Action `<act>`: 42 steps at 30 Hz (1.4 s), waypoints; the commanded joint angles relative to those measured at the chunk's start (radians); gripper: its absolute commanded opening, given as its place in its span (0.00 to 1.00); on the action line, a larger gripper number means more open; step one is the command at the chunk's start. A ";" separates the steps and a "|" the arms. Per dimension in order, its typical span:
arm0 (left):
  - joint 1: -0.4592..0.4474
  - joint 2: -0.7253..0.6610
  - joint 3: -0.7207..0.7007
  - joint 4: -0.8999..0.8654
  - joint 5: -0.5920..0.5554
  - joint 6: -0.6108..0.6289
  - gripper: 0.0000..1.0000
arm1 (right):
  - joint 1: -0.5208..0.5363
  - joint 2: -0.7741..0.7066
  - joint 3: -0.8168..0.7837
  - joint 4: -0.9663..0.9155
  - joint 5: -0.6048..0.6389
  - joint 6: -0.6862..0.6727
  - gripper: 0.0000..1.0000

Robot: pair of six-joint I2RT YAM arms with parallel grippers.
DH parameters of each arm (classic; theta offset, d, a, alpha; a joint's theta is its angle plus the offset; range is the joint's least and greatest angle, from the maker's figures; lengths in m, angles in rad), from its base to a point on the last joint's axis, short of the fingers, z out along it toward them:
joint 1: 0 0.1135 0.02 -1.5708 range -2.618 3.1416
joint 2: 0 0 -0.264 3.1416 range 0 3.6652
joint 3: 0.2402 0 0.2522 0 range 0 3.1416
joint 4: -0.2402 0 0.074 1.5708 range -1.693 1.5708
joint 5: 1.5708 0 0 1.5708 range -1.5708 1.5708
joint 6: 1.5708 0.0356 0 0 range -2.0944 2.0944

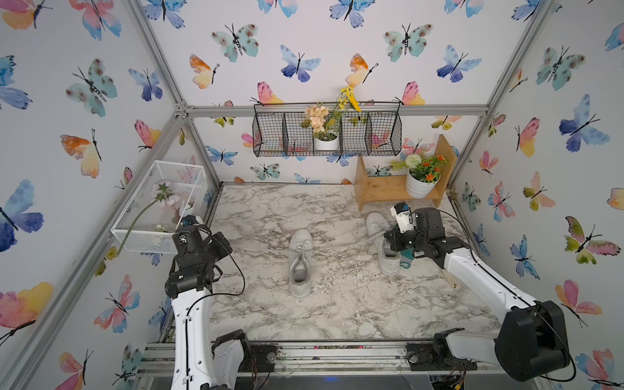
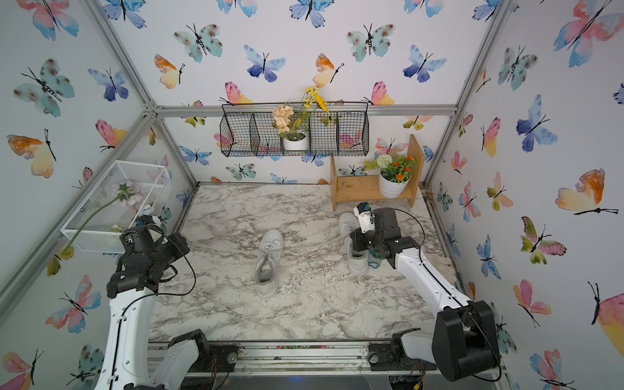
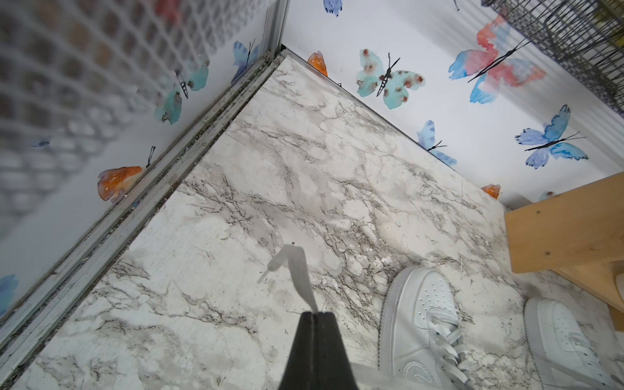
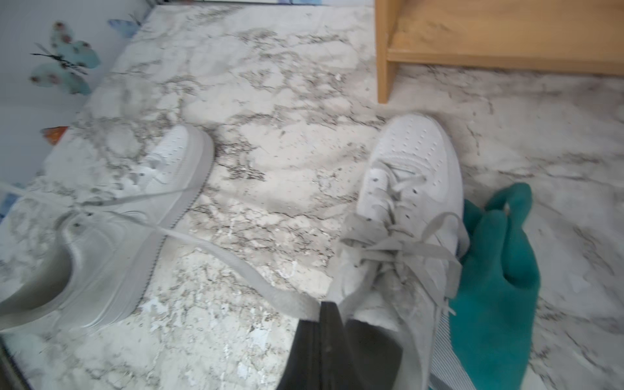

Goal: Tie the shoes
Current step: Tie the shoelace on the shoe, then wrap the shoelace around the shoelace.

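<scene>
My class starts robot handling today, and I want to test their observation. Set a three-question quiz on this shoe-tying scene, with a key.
1. True or false: the left gripper is shut on a lace end.
2. What lies beside the shoe nearest the wooden shelf? A) teal glove B) red sock C) brush
3. Fill in: the right gripper holds a lace of the other shoe, which stands in the table's ____.
Key: 1 true; 2 A; 3 middle.
</scene>
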 commanded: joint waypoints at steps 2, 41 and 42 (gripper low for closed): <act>0.002 -0.052 0.055 0.018 0.181 -0.048 0.00 | 0.085 -0.041 0.021 -0.095 -0.181 -0.068 0.02; -0.431 0.089 0.250 0.196 0.117 -0.246 0.00 | 0.518 0.681 0.464 0.375 -0.226 -0.272 0.58; -0.432 0.089 0.250 0.195 0.113 -0.244 0.00 | 0.521 0.697 0.480 0.376 -0.229 -0.266 0.57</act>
